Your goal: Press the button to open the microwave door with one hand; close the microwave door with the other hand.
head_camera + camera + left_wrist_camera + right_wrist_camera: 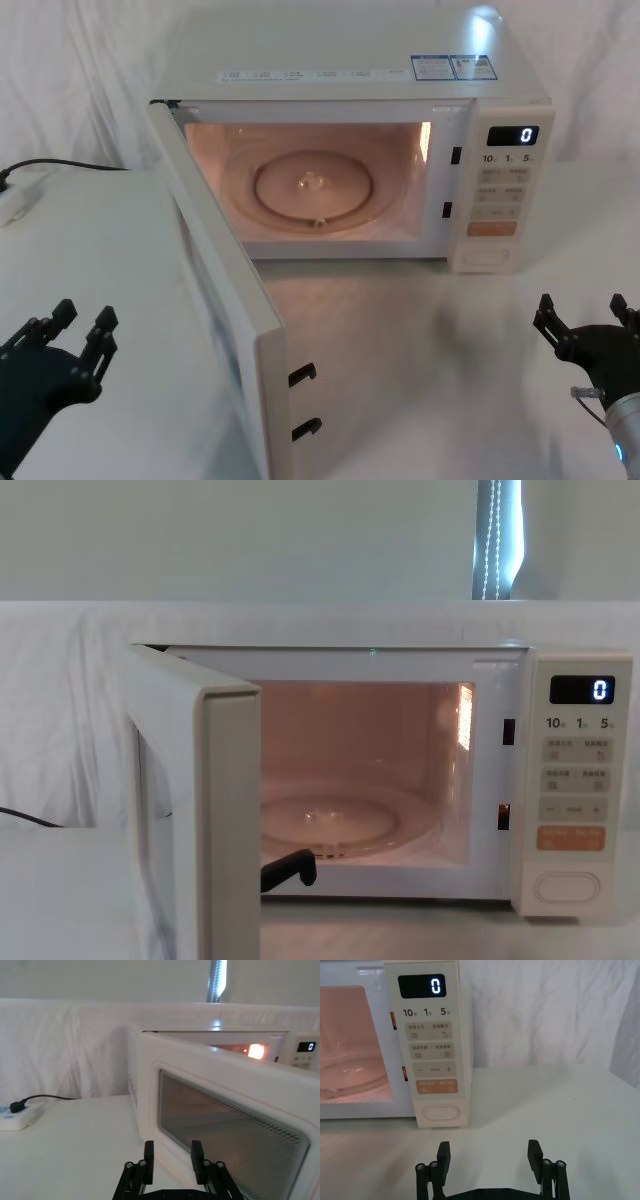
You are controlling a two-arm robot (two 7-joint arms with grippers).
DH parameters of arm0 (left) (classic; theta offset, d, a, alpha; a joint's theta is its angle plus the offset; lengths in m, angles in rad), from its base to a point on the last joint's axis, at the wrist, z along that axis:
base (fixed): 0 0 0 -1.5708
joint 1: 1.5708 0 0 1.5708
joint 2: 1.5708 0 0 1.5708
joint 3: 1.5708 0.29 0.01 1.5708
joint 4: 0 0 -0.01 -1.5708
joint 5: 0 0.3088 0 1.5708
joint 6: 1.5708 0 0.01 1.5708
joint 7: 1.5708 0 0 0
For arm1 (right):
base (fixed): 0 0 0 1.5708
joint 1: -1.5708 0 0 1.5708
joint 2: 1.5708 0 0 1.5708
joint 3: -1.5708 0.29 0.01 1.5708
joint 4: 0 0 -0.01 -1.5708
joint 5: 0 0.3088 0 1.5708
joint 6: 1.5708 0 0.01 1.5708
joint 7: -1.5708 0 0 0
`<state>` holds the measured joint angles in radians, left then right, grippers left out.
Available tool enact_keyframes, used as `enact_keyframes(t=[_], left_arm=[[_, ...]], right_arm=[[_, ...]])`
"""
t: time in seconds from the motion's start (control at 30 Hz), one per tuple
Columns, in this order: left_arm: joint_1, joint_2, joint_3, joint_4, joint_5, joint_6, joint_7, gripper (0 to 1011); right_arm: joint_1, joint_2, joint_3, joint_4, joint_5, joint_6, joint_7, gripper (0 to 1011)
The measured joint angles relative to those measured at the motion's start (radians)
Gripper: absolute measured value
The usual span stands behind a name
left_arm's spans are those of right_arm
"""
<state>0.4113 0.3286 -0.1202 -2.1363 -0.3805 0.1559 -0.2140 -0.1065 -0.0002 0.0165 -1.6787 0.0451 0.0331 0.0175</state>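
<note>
The cream microwave door (215, 300) stands swung wide open toward me, hinged at the left; its dark window (225, 1135) faces my left wrist camera. The lit cavity with a glass turntable (315, 185) is exposed. The wide cream pill-shaped button (440, 1112) sits at the bottom of the control panel, below the orange key (437, 1086); it also shows as the button (487, 256) and the button (568, 886). My left gripper (75, 335) is open, low at the left, outside the door. My right gripper (490, 1157) is open, in front of and apart from the button.
A white power strip (15, 1115) with a black cable (60, 165) lies at the table's left. White cloth covers the table and backdrop. The display (435, 986) reads 0. The door's two black latch hooks (305, 400) jut out near its free edge.
</note>
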Motion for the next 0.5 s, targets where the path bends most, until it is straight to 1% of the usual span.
enact_keyframes(t=[0.07, 0.1, 0.2, 0.23, 0.27, 0.33, 0.37, 0.4, 0.43, 0.47, 0.5], left_arm=[[0.01, 0.012, -0.008, -0.013, -0.016, 0.0, -0.01, 472], [0.012, 0.015, -0.01, -0.016, -0.021, 0.0, -0.013, 402], [0.018, 0.028, -0.017, -0.028, -0.048, 0.0, -0.029, 297], [0.02, 0.035, -0.021, -0.032, -0.062, 0.001, -0.037, 237], [0.02, 0.035, -0.021, -0.032, -0.062, 0.001, -0.037, 217], [0.02, 0.049, -0.027, -0.038, -0.093, 0.006, -0.053, 180], [0.02, 0.053, -0.028, -0.039, -0.1, 0.008, -0.057, 158], [0.018, 0.06, -0.03, -0.041, -0.114, 0.011, -0.065, 101], [0.018, 0.06, -0.03, -0.041, -0.114, 0.011, -0.065, 82], [0.018, 0.063, -0.031, -0.043, -0.12, 0.012, -0.069, 25], [0.016, 0.07, -0.032, -0.044, -0.131, 0.013, -0.076, 7]], right_arm=[[0.0, 0.0, 0.0, 0.0, 0.0, 0.0, 0.0, 1002], [0.0, 0.0, 0.0, 0.0, 0.0, 0.0, 0.0, 1002], [0.0, 0.0, 0.0, 0.0, 0.0, 0.0, 0.0, 1002], [0.0, 0.0, 0.0, 0.0, 0.0, 0.0, 0.0, 1002], [0.0, 0.0, 0.0, 0.0, 0.0, 0.0, 0.0, 1002], [0.0, 0.0, 0.0, 0.0, 0.0, 0.0, 0.0, 1002], [0.0, 0.0, 0.0, 0.0, 0.0, 0.0, 0.0, 1002], [0.0, 0.0, 0.0, 0.0, 0.0, 0.0, 0.0, 1002], [0.0, 0.0, 0.0, 0.0, 0.0, 0.0, 0.0, 1002], [0.0, 0.0, 0.0, 0.0, 0.0, 0.0, 0.0, 1002], [0.0, 0.0, 0.0, 0.0, 0.0, 0.0, 0.0, 1002]])
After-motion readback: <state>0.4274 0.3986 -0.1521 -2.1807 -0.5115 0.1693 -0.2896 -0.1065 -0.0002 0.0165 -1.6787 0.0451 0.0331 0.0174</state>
